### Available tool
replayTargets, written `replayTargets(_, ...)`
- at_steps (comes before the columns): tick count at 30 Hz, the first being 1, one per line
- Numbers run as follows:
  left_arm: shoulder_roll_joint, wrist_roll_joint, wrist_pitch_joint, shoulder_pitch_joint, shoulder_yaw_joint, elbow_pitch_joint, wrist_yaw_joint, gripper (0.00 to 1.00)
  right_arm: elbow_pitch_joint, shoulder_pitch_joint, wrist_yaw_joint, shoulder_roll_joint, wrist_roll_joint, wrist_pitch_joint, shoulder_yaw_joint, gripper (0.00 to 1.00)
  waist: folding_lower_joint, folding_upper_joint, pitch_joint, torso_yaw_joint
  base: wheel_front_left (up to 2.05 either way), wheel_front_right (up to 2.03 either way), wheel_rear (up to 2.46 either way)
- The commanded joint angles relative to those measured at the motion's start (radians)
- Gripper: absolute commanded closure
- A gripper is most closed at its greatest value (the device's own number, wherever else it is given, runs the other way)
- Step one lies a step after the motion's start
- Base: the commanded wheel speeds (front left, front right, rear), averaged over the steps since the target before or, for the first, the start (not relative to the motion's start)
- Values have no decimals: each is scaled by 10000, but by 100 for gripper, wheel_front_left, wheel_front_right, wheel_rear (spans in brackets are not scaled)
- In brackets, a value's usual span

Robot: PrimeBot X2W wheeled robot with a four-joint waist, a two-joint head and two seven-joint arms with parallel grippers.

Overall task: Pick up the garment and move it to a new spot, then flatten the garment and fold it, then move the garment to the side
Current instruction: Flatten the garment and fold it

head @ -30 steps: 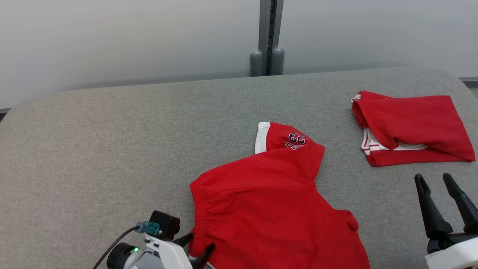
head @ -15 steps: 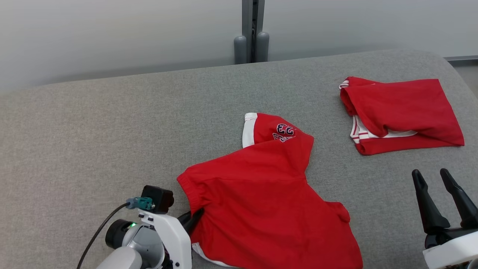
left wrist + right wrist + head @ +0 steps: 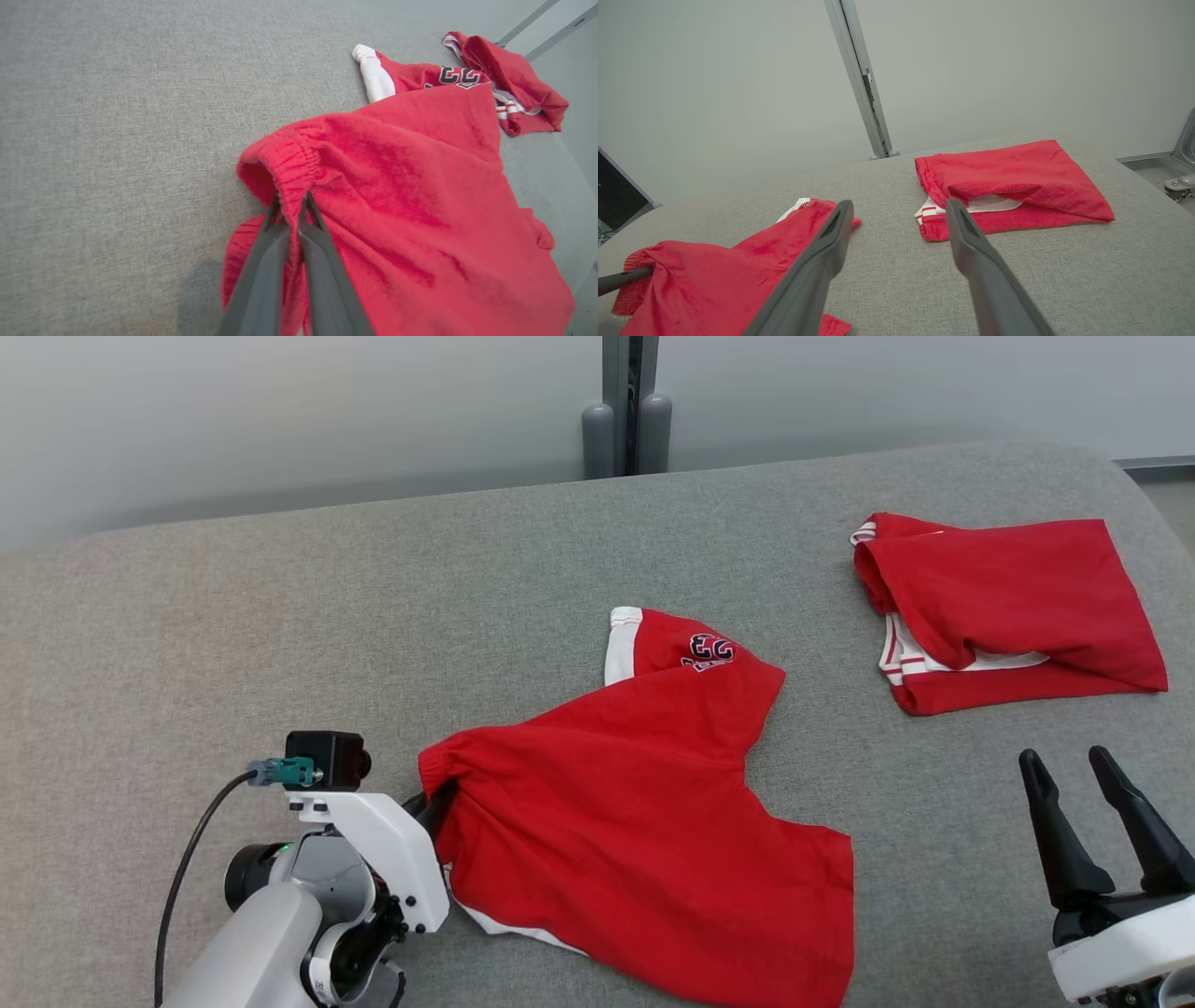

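Clamping my left gripper [image 3: 437, 805] tight on the waistband [image 3: 280, 158] of the red garment [image 3: 635, 821], garment lying rumpled on the grey table [image 3: 280, 616] before me, my right gripper [image 3: 1062, 758] hanging wide open, empty

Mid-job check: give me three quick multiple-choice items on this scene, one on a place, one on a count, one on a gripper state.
1. Where does the left gripper grip the shorts?
A. the waistband
B. the white-trimmed leg hem
C. the printed number

2. How many red garments lie on the table?
A. one
B. two
C. three

3. What state is the right gripper in?
A. shut on cloth
B. open, holding nothing
C. shut, empty

Answers:
1 A: in the left wrist view it pinches the gathered elastic edge.
2 B: the shorts, plus a folded piece at the far right.
3 B: its jaws stand apart over bare table.
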Motion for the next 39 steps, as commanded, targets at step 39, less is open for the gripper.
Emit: replayTargets(39,1027,1628,-3308,2359,218,-3690,1295,0,2591,156,8,412,1106,3828,763,0,0,0,-689,2321,0,0,0)
